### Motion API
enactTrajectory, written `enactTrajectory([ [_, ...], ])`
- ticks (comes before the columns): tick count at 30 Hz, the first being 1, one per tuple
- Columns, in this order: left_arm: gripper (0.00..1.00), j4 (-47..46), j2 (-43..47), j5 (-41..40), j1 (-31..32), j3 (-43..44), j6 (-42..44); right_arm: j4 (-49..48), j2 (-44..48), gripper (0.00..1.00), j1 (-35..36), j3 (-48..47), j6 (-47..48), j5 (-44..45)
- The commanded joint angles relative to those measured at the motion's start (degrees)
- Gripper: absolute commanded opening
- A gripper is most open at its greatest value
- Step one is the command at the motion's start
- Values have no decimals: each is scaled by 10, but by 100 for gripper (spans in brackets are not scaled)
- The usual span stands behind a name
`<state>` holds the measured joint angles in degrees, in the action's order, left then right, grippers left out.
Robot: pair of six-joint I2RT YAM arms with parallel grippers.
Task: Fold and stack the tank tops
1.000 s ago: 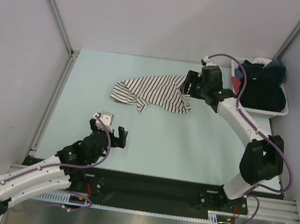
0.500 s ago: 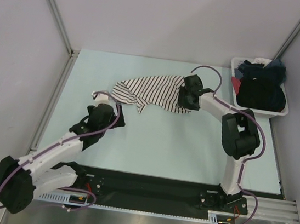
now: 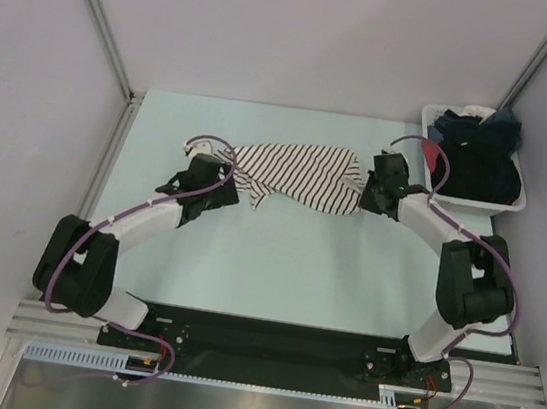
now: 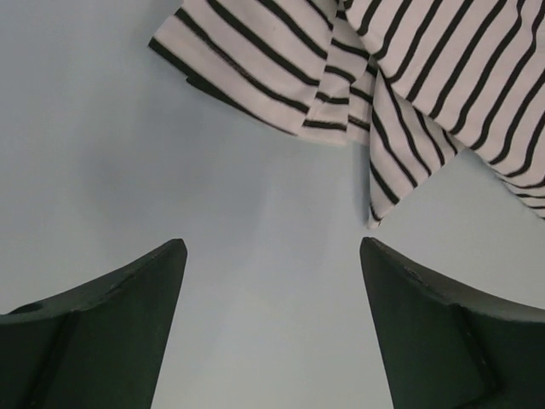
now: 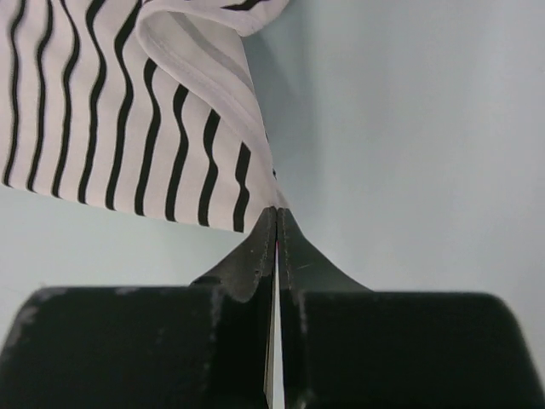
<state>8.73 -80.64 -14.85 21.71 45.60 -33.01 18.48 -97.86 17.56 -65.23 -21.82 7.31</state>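
The white tank top with thin black stripes (image 3: 298,172) lies spread across the back of the pale table. My right gripper (image 3: 367,193) is at its right end. In the right wrist view the right gripper (image 5: 277,213) is shut, with the hem corner of the striped top (image 5: 128,128) pinched at the fingertips. My left gripper (image 3: 221,190) hovers at the top's left end. In the left wrist view the left gripper (image 4: 271,247) is open over bare table, with the striped top (image 4: 272,68) just ahead of it and nothing between the fingers.
A white bin (image 3: 470,202) at the back right holds a heap of dark clothes (image 3: 476,161); I cannot tell a black tank top apart in it. Metal posts and grey walls close in the table on both sides.
My right gripper shut on the striped top's right corner and drew it rightward, stretching the cloth. My left arm reached forward from the near table to the top's left end.
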Motion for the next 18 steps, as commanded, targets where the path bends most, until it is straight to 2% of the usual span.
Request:
enactTrajectory([
  [1,88,-18,-50,27,-2,69,1,-63,74,0,-30,41,-28,6],
  [5,84,-12,-110,43,-2,115,6,-101,116,0,-59,85,-44,-19],
  [9,81,-5,-149,47,-2,148,4,-104,108,0,-62,83,-47,-55],
  [13,70,1,-201,55,-2,184,-5,-113,106,0,-62,85,-52,-68],
  [18,65,21,-246,41,-3,224,-10,-114,99,0,-62,83,-49,-96],
])
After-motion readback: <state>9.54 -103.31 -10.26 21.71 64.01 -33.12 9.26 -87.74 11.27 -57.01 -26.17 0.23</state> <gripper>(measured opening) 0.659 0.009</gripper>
